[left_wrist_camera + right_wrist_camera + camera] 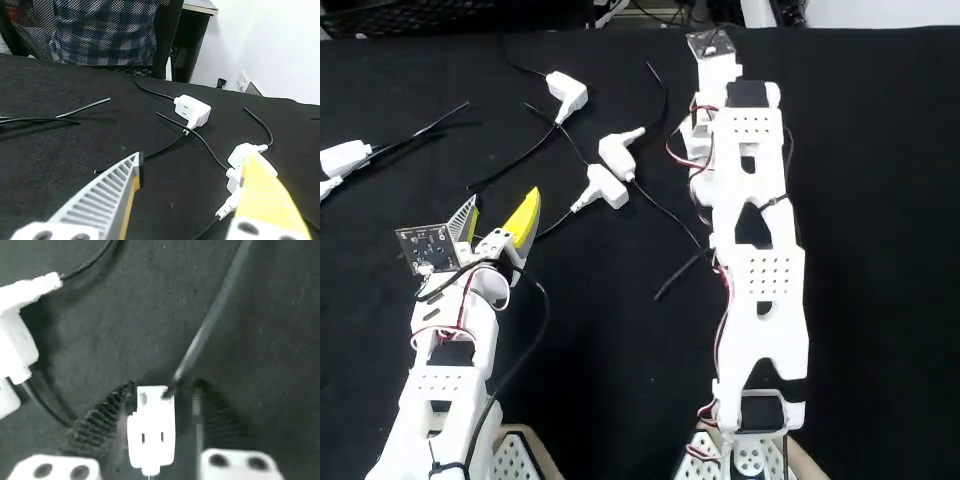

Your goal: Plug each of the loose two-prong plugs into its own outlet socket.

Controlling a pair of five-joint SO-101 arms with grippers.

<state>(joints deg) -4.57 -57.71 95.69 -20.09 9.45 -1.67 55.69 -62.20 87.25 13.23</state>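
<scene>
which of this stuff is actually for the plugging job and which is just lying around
For the job:
far connector
middle connector
near connector
connector at the table's left edge
slotted socket piece at the right gripper
left gripper

Just around:
mesh chair
dark desk

A: High camera?
B: Fixed overhead, looking steeply down on the bench (pixel 880 150); arm bases (pixel 745 455) at the frame's lower edge.
A: Wrists?
B: Left: low, facing across the bench past its end effector (pixel 194 156) toward the wall (pixel 270 45). Right: very close, facing down. High and left don't show the socket.
</scene>
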